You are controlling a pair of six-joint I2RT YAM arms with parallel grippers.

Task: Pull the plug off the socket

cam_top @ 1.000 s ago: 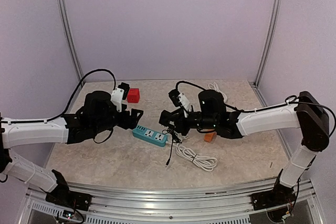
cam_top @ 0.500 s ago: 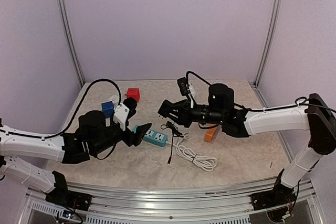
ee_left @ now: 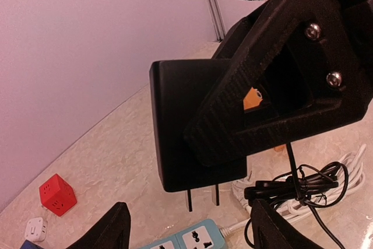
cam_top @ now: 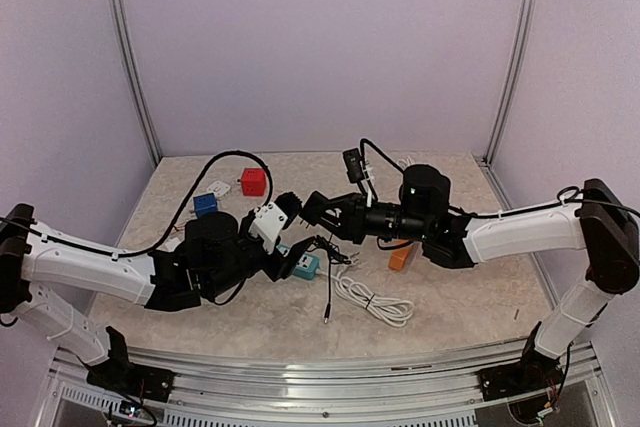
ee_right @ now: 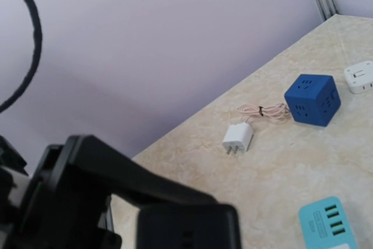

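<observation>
My right gripper (cam_top: 314,210) is shut on the black plug (ee_left: 180,126) and holds it in the air, its two prongs free high above the teal power strip (ee_left: 192,238). The ribbed right fingers (ee_left: 280,56) clamp the plug's side. In the right wrist view the plug (ee_right: 186,225) is a blurred black block between my jaws, with the strip (ee_right: 329,225) at the lower right. My left gripper (cam_top: 285,247) is open, its fingertips (ee_left: 111,228) wide apart close to the plug. The plug's black cable (cam_top: 325,245) hangs bundled below my right gripper.
A coiled white cable (cam_top: 375,299) and an orange block (cam_top: 400,260) lie right of the strip. A red cube (cam_top: 253,182), a blue cube socket (cam_top: 205,204), a white cube (cam_top: 218,188) and a white charger (ee_right: 238,138) sit at the back left.
My right gripper has risen from the strip with the black plug in it. My left arm has swung right and forward towards the plug.
</observation>
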